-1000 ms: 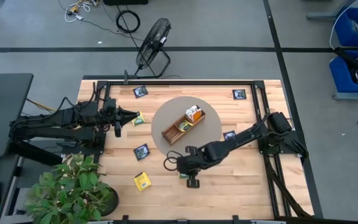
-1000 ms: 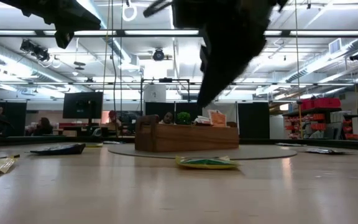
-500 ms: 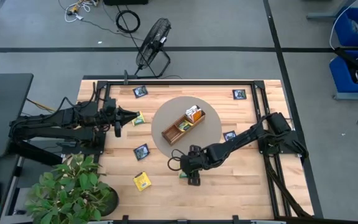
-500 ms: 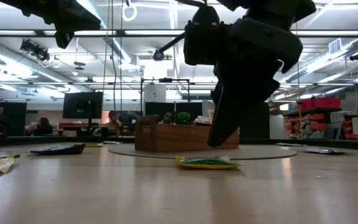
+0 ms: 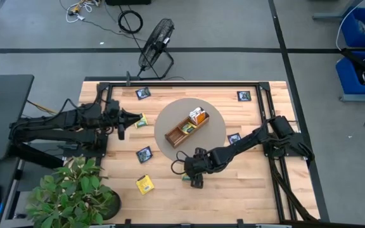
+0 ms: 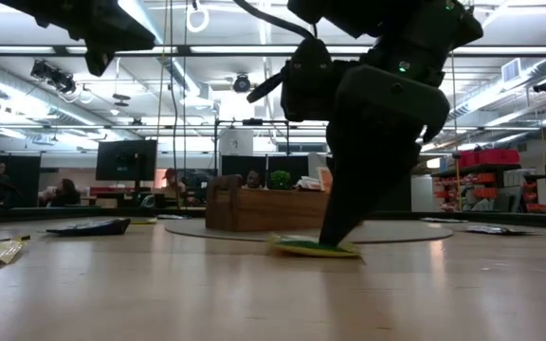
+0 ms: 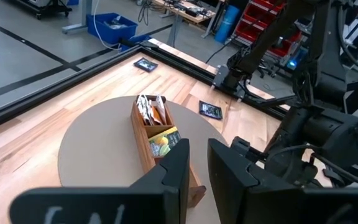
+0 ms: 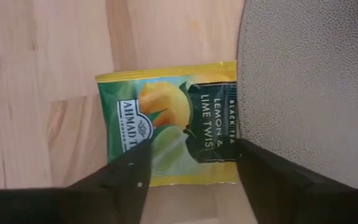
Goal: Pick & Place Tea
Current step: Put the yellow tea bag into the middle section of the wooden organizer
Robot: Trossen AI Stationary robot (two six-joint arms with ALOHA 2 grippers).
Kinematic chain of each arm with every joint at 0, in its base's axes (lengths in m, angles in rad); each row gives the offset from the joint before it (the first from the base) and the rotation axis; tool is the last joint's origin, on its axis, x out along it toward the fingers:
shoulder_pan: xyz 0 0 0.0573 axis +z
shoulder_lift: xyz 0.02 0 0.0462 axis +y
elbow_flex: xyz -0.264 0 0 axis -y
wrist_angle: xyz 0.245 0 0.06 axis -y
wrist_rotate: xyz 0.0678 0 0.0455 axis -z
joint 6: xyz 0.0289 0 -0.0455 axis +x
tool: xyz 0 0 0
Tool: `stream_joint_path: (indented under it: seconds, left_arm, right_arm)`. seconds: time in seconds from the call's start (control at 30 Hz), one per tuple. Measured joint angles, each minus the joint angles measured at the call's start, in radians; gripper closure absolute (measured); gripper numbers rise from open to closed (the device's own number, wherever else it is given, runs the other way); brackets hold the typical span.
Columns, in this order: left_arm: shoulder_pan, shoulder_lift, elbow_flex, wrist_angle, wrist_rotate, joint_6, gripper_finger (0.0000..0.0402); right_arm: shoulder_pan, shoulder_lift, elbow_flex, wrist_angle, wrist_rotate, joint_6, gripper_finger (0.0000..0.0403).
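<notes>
Right hand [image 8: 188, 171] spread wide astride flat lemon-lime tea packet [image 8: 169, 127], its print sideways between fingers [image 8: 120, 174].

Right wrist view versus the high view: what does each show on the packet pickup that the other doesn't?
Only the right wrist view: the green-and-yellow packet's lemon print, its edge against the grey mat, open fingers astride it. Only the high view: the tray, scattered packets, the left gripper waiting. Both: the right gripper over that packet.
</notes>
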Motion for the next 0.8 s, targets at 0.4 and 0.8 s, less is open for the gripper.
stream_joint_path:
  seconds: [0.4,0.8]
  left_arm:
    - [0.0,0.019,0.0,-0.001,0.0,0.004,0.0342]
    - [0.0,0.019,0.0,0.007,0.016,-0.026,0.0342]
  right_arm:
    - [-0.002,0.007,0.01,-0.032,0.015,-0.017,0.0373]
    - [0.002,-0.006,0.168,-0.177,0.175,-0.188,0.04]
